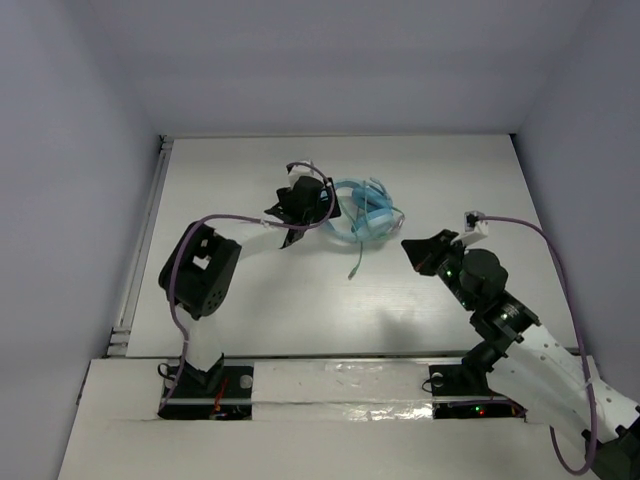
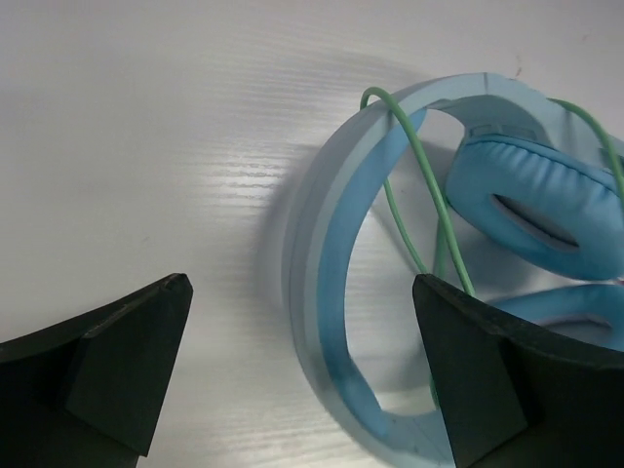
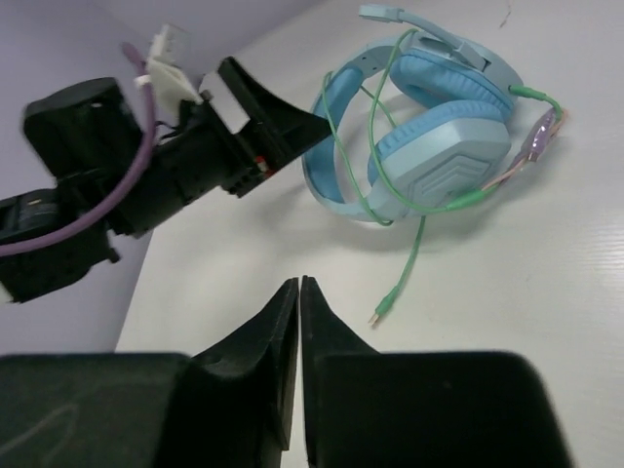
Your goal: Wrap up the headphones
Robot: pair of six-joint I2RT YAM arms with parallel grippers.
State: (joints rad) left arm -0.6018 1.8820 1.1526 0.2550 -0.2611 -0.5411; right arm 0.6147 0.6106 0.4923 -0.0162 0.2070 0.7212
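- The right hand (image 3: pixel 297 288) is nearest the arm bases. Its two fingers are pressed together with nothing between them, and it hovers over bare counter (image 1: pixel 250 300), well apart from the work.
- Just beyond it, the loose tail of the pale-green cable (image 3: pixel 417 239) runs out from the bundle. It ends in the plug (image 3: pixel 375 317), which lies flat on the counter pointing toward the near edge.
- Farther on, the left hand (image 2: pixel 297 292) stands wide open and holds nothing. One finger is beside the headband (image 2: pixel 317 244) and the other is out over bare counter.
- The headphones (image 1: pixel 362 212) lie on their side near the middle of the far half of the counter. The ear cups (image 3: pixel 444 146) are folded together, and several turns of cable loop over the headband and around the cups.
- By my reading, the wrapping is mostly done and only the last free length is left to deal with.
- The next move calls for one hand to pinch the tail close to the plug and carry it round the cups or tuck it under a turn. The other hand should steady the headband so the loose loops do not slip off.
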